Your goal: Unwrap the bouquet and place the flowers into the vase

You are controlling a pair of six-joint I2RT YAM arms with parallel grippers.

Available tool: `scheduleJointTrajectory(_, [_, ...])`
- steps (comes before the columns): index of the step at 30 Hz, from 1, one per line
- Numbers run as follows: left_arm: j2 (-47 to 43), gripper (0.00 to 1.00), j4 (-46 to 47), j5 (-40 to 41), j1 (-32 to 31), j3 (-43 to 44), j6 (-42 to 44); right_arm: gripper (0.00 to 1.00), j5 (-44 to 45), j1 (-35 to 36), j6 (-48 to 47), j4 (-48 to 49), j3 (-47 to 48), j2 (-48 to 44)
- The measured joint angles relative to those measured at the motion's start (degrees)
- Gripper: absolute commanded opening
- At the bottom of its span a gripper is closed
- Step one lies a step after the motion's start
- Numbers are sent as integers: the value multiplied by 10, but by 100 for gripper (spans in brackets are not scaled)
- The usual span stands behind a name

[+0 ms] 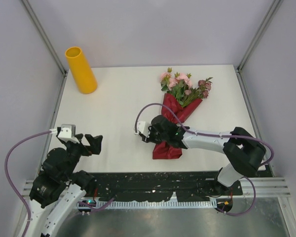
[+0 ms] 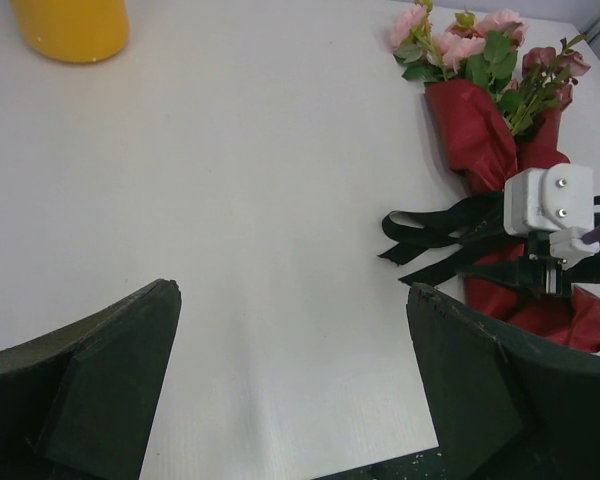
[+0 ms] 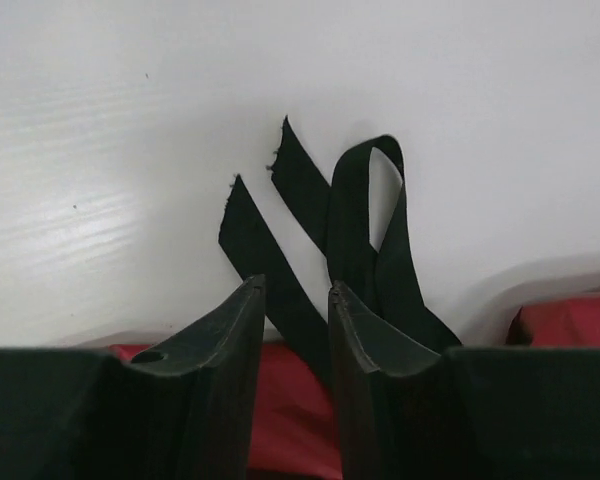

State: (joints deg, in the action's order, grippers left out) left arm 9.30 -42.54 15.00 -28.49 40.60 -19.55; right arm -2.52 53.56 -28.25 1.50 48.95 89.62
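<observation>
Ribbon (image 3: 365, 220) tails lie on worktop (image 3: 130, 120) just ahead of right hand (image 3: 295, 285), 1 entering its narrow finger gap; grip cannot be told. Bouquet (image 1: 180, 106), flowers (image 1: 180, 81) wrapped, lies beneath that hand. Left hand (image 2: 292, 290) gapes wide; vase (image 1: 80, 69) stands beyond it.

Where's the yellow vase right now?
In the top view, the vase stands at the far left corner of the table, well apart from the bouquet lying toward the right.

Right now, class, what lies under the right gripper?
Dark red paper and black ribbon tails show beneath the right gripper, on the white table. Where the ribbon leads is covered.
</observation>
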Motion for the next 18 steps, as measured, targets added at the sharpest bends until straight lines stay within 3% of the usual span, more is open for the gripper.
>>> scheduleJointTrajectory(2, [0, 100, -2, 0, 0, 0, -1, 51, 4, -1, -30, -34, 7, 10])
scheduleJointTrajectory(8, [0, 100, -5, 0, 0, 0, -2, 53, 8, -11, -79, -152, 86, 62])
scheduleJointTrajectory(18, [0, 100, -6, 0, 0, 0, -6, 53, 42, -14, -98, -207, 106, 106])
